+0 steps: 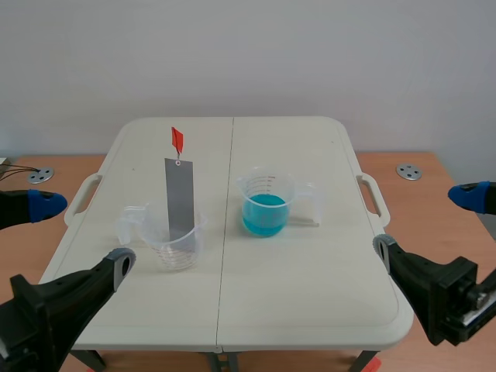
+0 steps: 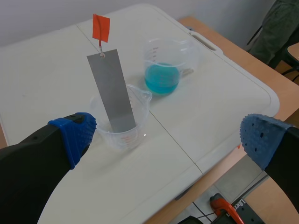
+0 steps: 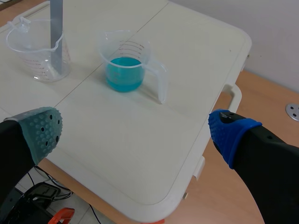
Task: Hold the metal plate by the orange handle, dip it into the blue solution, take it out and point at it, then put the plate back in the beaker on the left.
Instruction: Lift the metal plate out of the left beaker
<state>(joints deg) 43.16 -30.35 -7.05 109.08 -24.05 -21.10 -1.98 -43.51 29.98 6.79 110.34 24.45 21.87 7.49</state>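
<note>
metal plate (image 1: 179,198) with orange handle (image 1: 177,139), leaning upright in clear left beaker (image 1: 178,249) on white table (image 1: 310,287), beside beaker of blue solution (image 1: 266,209); left gripper (image 2: 166,139) and right gripper (image 3: 136,131) low, fingers spread, holding nothing.

Colours as I read them from my station. The metal plate (image 1: 179,198) is plain matt grey, and its orange handle (image 1: 177,139) is a vivid orange-red. The left beaker (image 1: 180,249) is clear plastic with red printed scale marks. The right beaker (image 1: 267,186) is clear with the same red marks, and its blue solution (image 1: 264,215) looks turquoise. The table (image 1: 310,271) is unpatterned cream-white on a brown wooden surface (image 1: 434,178). The left gripper (image 2: 166,137) is black with blue dotted pads (image 2: 74,133). On the black right gripper (image 3: 136,131) I see one grey-green pad (image 3: 43,128) and one blue pad (image 3: 231,133), both dotted.
</note>
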